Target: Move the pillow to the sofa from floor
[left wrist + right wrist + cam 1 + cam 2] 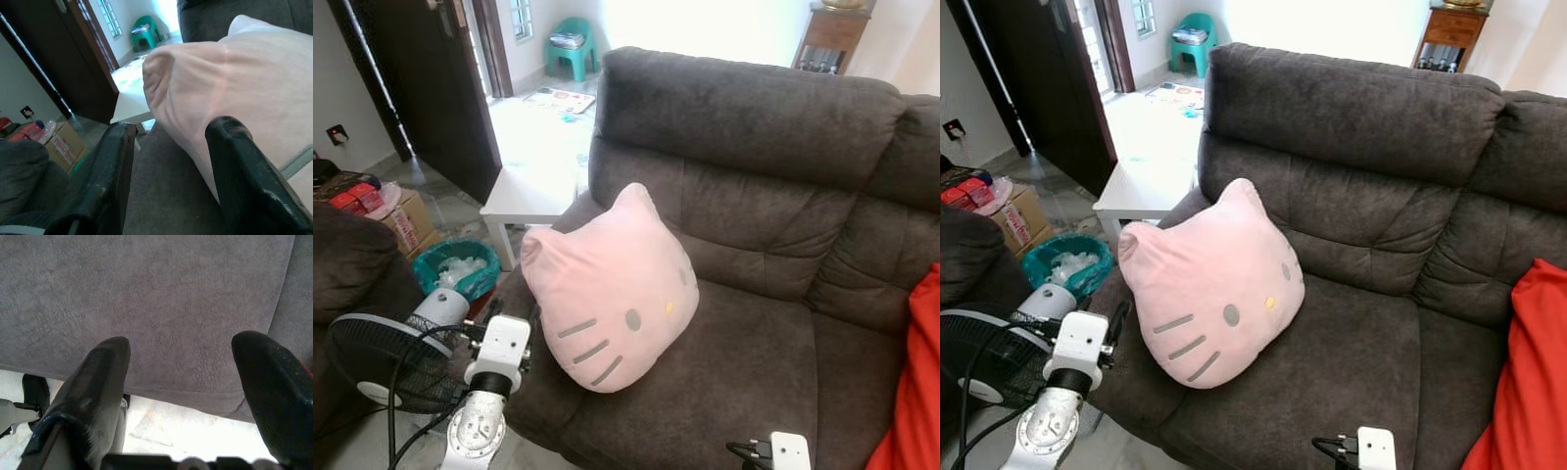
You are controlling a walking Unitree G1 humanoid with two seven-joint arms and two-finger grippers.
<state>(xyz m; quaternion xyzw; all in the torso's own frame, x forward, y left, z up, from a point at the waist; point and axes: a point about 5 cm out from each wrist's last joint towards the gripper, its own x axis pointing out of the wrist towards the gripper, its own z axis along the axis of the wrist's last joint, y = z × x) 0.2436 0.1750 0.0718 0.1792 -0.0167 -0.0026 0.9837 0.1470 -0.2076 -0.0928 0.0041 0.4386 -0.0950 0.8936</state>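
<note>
A pink cat-face pillow lies on the left seat of the dark brown sofa, leaning towards the armrest. My left gripper is open just left of the pillow, over the sofa's left edge; its arm rises at the lower left. My right gripper is open above the front edge of the seat cushion, with nothing between its fingers; its wrist shows at the bottom.
A red cushion lies at the sofa's right end. A fan, a teal bin and a cardboard box stand on the floor to the left. A white low table stands behind the armrest, beside a dark door.
</note>
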